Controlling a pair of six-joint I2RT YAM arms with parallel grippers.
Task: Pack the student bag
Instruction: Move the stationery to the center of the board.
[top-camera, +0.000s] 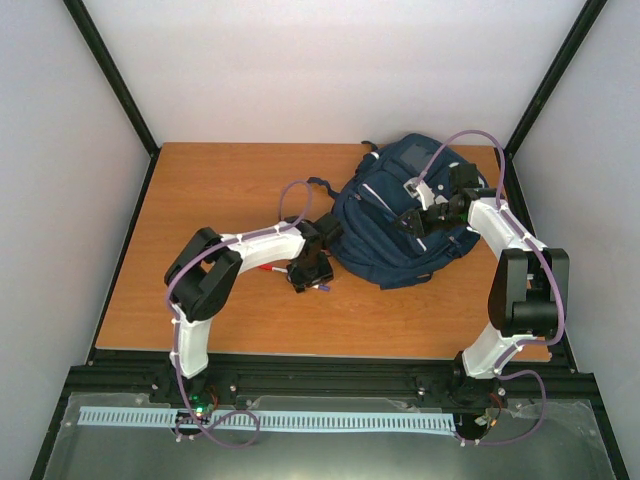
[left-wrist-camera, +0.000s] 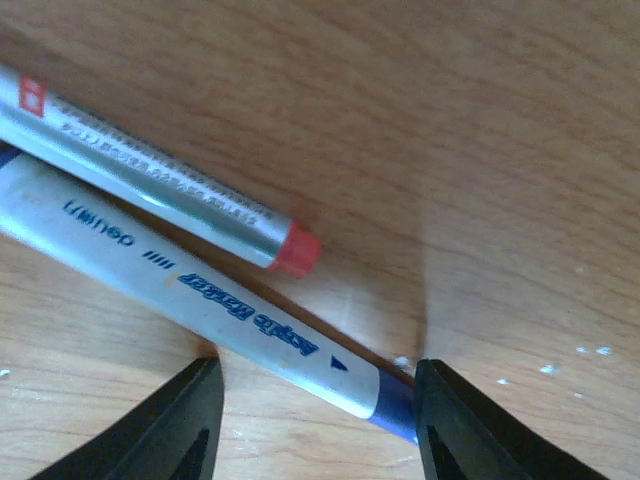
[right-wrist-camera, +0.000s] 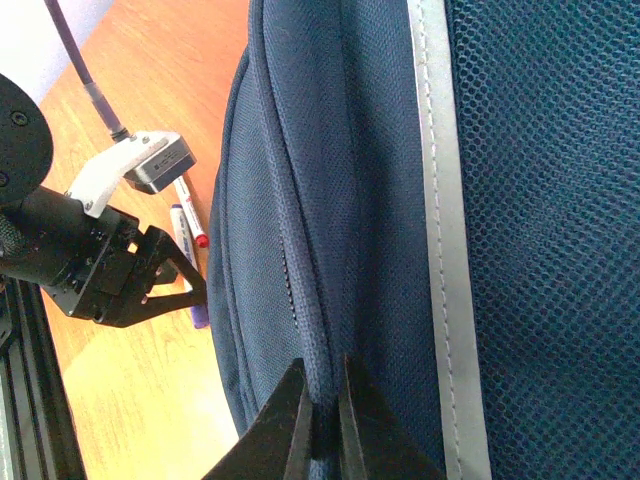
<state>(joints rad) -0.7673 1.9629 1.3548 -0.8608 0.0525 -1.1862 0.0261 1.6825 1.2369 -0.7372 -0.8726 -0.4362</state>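
Note:
The navy student bag (top-camera: 405, 215) lies at the table's back right; its fabric and a white stripe fill the right wrist view (right-wrist-camera: 400, 200). My right gripper (top-camera: 425, 218) (right-wrist-camera: 322, 420) is shut on a fold of the bag's fabric by a zip seam. My left gripper (top-camera: 310, 275) (left-wrist-camera: 315, 420) is open, low over the wood, its fingers on either side of a white marker with a blue end (left-wrist-camera: 200, 295). A silver pen with a red cap (left-wrist-camera: 150, 175) lies touching it. Both pens also show in the right wrist view (right-wrist-camera: 185, 225).
The wooden table (top-camera: 200, 200) is walled by white panels and black frame posts. The left arm's wrist (right-wrist-camera: 90, 260) sits just left of the bag. The bag's strap (top-camera: 318, 183) lies on the wood at its left.

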